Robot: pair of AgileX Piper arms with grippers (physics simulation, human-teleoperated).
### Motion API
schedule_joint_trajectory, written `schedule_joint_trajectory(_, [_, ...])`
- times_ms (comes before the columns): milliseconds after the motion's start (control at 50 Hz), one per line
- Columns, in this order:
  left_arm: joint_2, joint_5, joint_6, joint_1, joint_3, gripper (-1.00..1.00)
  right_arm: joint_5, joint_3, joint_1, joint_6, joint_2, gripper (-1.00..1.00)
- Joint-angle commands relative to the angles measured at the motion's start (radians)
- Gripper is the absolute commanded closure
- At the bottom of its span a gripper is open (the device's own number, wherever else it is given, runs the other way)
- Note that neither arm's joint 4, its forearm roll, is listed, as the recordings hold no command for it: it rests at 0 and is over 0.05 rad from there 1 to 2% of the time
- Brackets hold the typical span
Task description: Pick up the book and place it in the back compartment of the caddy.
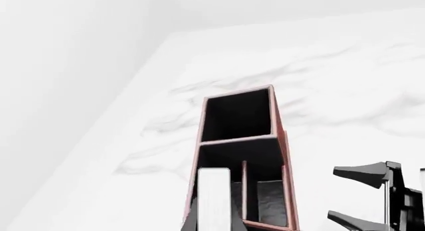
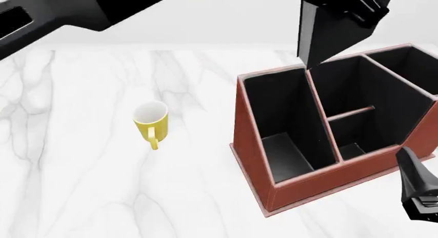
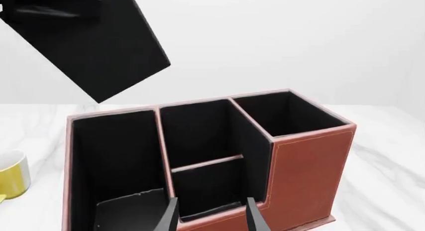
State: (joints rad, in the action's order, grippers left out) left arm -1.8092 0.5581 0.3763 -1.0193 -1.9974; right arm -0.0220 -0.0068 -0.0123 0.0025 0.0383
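- While lowering the book (image 2: 327, 35), held upright and high over the caddy (image 2: 253, 130) in the left gripper (image 2: 342, 12), clamped tight on its upper end, watch the lower corner: poised right over the divider between a long cell and the farther short cell, so likely to snag or perch on that thin wall.
- Expect a straight descent to end in the wrong cell; to reach the back compartment (image 2: 356, 138), the high-walled cell beyond the short ones, shift right across those first.
- Beware the tilt visible from the right wrist view: entering corner-first could wedge the cover across a narrow opening, or nudge the caddy along the table (image 2: 82, 186).
- Avoid releasing from this height; probably a bounce off a rim and a fall outside.
- Mind the right gripper (image 2: 417, 192), fingers apart and holding nothing, parked low just beside the caddy's near corner, close to the target cell; possible collision if brought down carelessly.
- Ignore the yellow mug (image 2: 151, 120), well apart.
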Motion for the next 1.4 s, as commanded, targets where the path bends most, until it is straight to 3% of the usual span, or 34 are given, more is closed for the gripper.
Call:
schedule_joint_trajectory(20, [-0.115,-0.060,-0.025,-0.053,-0.099,1.00,-0.008,-0.002,0.000,0.002,0.010,-1.00])
schedule_joint_trajectory(220, [-0.186,-0.043,-0.029,-0.087,-0.160,1.00,-0.029,0.000,0.003,0.004,0.032,-1.00])
schedule_joint_trajectory(380, [-0.284,-0.027,-0.069,-0.071,-0.273,1.00,-0.023,0.000,0.004,0.003,0.027,-1.00])
schedule_joint_trajectory(460, [-0.298,-0.033,-0.072,-0.074,-0.275,1.00,-0.033,0.002,0.004,0.005,0.037,-1.00])
schedule_joint_trajectory(500, [-0.297,-0.062,-0.077,-0.076,-0.253,1.00,-0.025,0.006,0.004,0.006,0.025,-1.00])
schedule_joint_trajectory(560, [-0.263,-0.123,-0.087,-0.108,-0.138,1.00,-0.023,0.005,0.004,0.007,0.024,-1.00])
schedule_joint_trajectory(800, [-0.277,-0.216,-0.094,-0.100,-0.035,1.00,-0.030,0.005,0.004,0.008,0.034,-1.00])
schedule_joint_trajectory(1400, [-0.341,-0.334,-0.120,-0.091,0.029,1.00,-0.038,0.000,0.005,0.013,0.047,-1.00])
